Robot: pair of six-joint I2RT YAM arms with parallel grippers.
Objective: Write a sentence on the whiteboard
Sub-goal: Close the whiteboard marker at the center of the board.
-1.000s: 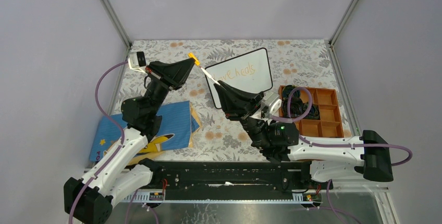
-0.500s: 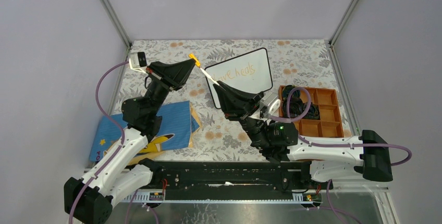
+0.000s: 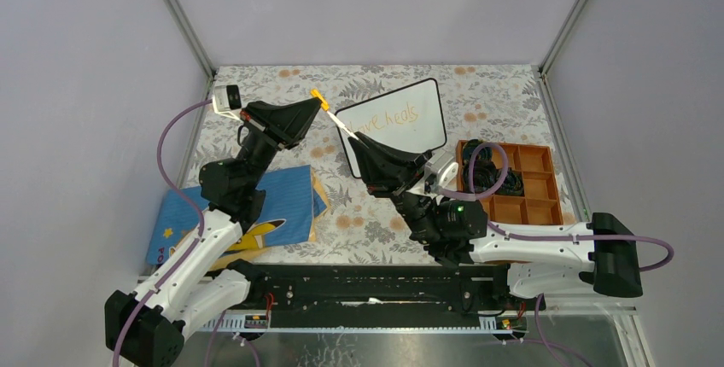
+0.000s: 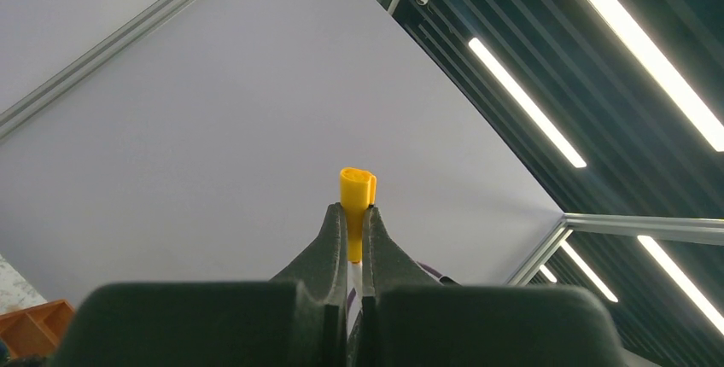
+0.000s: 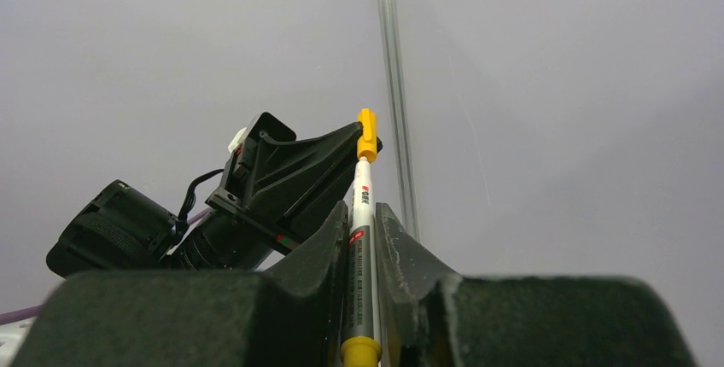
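The whiteboard (image 3: pixel 424 134) lies tilted at the back of the table. On it is the sentence (image 3: pixel 387 119), orange cursive reading about "love heals", its lower left hidden by my right gripper. My right gripper (image 3: pixel 357 138) (image 5: pixel 363 210) is shut on the white body of a marker (image 3: pixel 341 124) (image 5: pixel 361 239), held above the board's left edge. My left gripper (image 3: pixel 320 104) (image 4: pixel 353 212) is shut on the marker's yellow cap (image 3: pixel 318 96) (image 4: pixel 357 189) at the pen's far end. The cap (image 5: pixel 367 135) sits on the pen between the left fingers.
A brown compartment tray (image 3: pixel 534 188) with black cables stands right of the board. A blue printed cloth (image 3: pixel 273 200) lies at the left under my left arm. The floral table cover is ringed by grey walls and metal posts.
Almost nothing. Both grippers and the marker between them have shifted only a few pixels and keep the same grips.
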